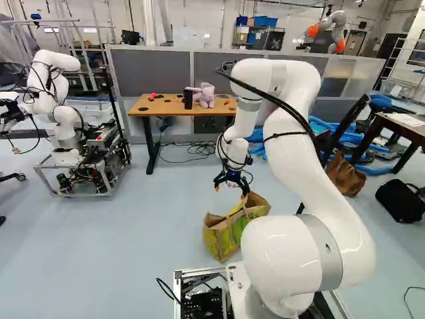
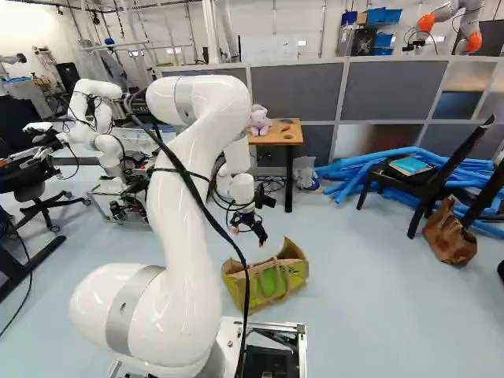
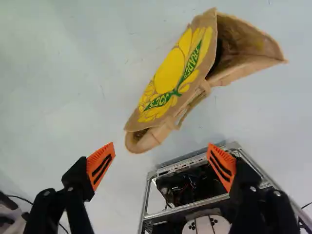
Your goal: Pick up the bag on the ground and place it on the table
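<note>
Take twelve o'clock as straight ahead of the base and work outward. Just past the metal base frame (image 2: 276, 324), at about twelve, find the bag (image 1: 226, 236) on the floor (image 1: 133, 232): roughly upright, somewhat slumped, mouth gaping. No lift to report, with full weight seemingly on the floor. Count only the approach as under way, perhaps nearly complete; grasp, lift, carry and placing all left to do.

Slightly farther out and higher, see the gripper (image 3: 160, 148) over the floor, empty, with orange pads (image 3: 101, 165) spread wide. From there, read the bag at about six o'clock and lower, near but apart. In the wrist view, find it ahead of the fingertips, not between them, with a handle (image 3: 192, 108) closer to them than the gaping mouth. Probably best to descend and ease toward six, aiming for a handle or the rim. Beware of pushing over the soft side, or of closing on air.

Well out, at about twelve, look for the table (image 1: 149, 106), complete with plush toy (image 1: 204, 96). To finish, likely raise high, move forward and set down without knocking the toy.
</note>
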You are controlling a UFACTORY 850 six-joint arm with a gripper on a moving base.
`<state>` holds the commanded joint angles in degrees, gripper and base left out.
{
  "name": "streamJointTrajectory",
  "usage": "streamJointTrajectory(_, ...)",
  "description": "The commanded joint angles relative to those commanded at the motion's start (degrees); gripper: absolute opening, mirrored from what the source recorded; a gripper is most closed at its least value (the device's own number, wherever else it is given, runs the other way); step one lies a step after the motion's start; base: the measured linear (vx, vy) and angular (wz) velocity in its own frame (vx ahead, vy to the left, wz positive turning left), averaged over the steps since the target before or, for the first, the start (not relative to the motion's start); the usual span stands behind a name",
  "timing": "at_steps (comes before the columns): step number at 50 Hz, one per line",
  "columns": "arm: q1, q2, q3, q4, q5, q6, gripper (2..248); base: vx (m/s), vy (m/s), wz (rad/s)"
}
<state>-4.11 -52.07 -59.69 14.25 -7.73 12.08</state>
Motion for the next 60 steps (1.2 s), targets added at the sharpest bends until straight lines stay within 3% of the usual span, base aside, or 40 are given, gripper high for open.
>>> streamJointTrajectory(47, 0.00, -10.79, -7.60, 0.00, 0.00, 28.31, 247, 0.000, 0.000, 0.000)
streamJointTrajectory(60, 0.00, -13.72, -9.83, 0.00, 0.00, 30.57, 247, 0.000, 0.000, 0.000)
